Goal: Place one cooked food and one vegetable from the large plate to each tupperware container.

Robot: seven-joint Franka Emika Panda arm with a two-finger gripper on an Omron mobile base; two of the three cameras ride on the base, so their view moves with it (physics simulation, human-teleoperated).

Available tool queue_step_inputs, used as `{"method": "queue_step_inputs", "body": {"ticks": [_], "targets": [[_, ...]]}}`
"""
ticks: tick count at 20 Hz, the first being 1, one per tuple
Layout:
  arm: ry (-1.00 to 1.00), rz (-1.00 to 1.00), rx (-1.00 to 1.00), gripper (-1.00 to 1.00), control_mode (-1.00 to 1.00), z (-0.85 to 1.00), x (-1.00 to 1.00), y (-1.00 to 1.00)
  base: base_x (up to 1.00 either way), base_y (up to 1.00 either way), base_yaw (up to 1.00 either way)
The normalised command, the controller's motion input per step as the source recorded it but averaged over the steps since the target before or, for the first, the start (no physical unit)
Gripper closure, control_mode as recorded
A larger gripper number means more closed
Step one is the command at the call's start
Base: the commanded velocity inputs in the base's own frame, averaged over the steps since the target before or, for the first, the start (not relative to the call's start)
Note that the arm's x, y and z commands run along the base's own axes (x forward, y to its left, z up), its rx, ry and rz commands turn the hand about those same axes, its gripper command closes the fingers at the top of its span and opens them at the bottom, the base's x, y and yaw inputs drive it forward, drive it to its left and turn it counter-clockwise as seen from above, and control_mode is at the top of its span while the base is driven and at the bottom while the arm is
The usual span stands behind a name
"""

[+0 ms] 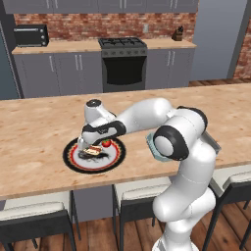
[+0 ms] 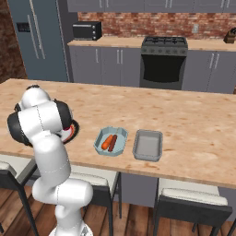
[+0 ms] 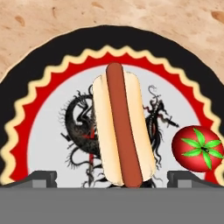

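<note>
Hot dog (image 3: pixel 121 131) on large plate (image 3: pixel 43 70) sits centred between spread, empty gripper (image 3: pixel 112 177) tips; descend straight, close across bun, avoid tomato (image 3: pixel 197 146).

Below me the plate (image 3: pixel 39 83) has a black rim, a red ring edged in a cream zigzag, and a white centre with a black inky drawing. On it lie a tan bun with a brown sausage (image 3: pixel 123 131) and a red tomato (image 3: pixel 197 148) with a green star-shaped top. The tabletop (image 1: pixel 34 122) is pale speckled wood. One blue-grey container (image 2: pixel 98 144) holds orange-brown pieces (image 2: pixel 109 142).

A hot dog (image 3: pixel 122 127) lies mid large plate (image 3: pixel 39 65), tomato (image 3: pixel 197 148) seemingly just beside.
</note>
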Motion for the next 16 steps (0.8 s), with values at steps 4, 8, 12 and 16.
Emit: {"method": "queue_step_inputs", "body": {"ticks": [4, 8, 12, 16], "targets": [[-0.01, 0.05, -0.03, -1.00, -1.00, -0.19, 0.00, -0.01, 0.00, 0.00, 0.00], [0.00, 0.07, 0.00, -1.00, -1.00, -0.20, 0.00, -0.06, 0.00, 0.00, 0.00], [0.00, 0.03, -0.02, -1.00, -1.00, -0.16, 0.00, 0.00, 0.00, 0.00, 0.00], [0.00, 0.01, -0.06, -1.00, -1.00, -0.18, 0.02, 0.00, 0.00, 0.00, 0.00]]}}
